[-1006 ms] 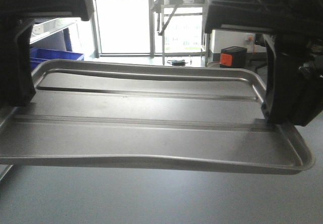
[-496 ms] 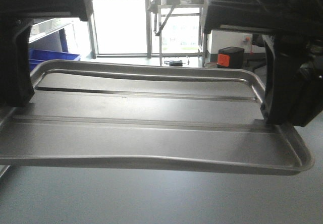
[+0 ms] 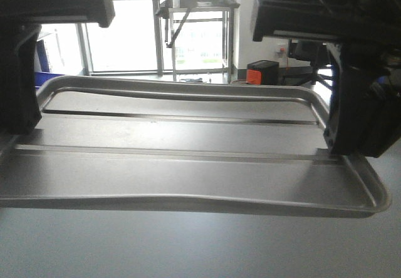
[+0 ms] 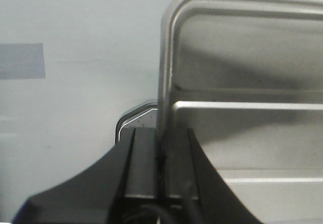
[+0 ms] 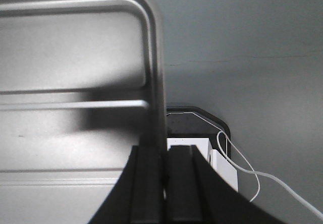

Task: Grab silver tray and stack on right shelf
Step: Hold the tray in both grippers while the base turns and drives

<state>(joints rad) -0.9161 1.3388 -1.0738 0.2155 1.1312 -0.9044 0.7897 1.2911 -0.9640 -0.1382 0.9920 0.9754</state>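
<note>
The silver tray hangs level in the air across the front view, held at both short ends. My left gripper is shut on the tray's left rim, one finger on each side of the edge. On the opposite end my right gripper is shut on the tray's right rim in the same way. In the front view the left gripper and the right gripper show as dark blocks at the tray's ends. The right shelf is out of view.
Grey floor lies under the tray. Behind it are bright windows, a metal-framed table and a black and orange box on the floor. The mobile base's corner with a white box and cable lies below the right gripper.
The background has slid to the left behind the tray: the blue bins at the left are now mostly hidden, while the tray and both grippers keep their place in the frame.
</note>
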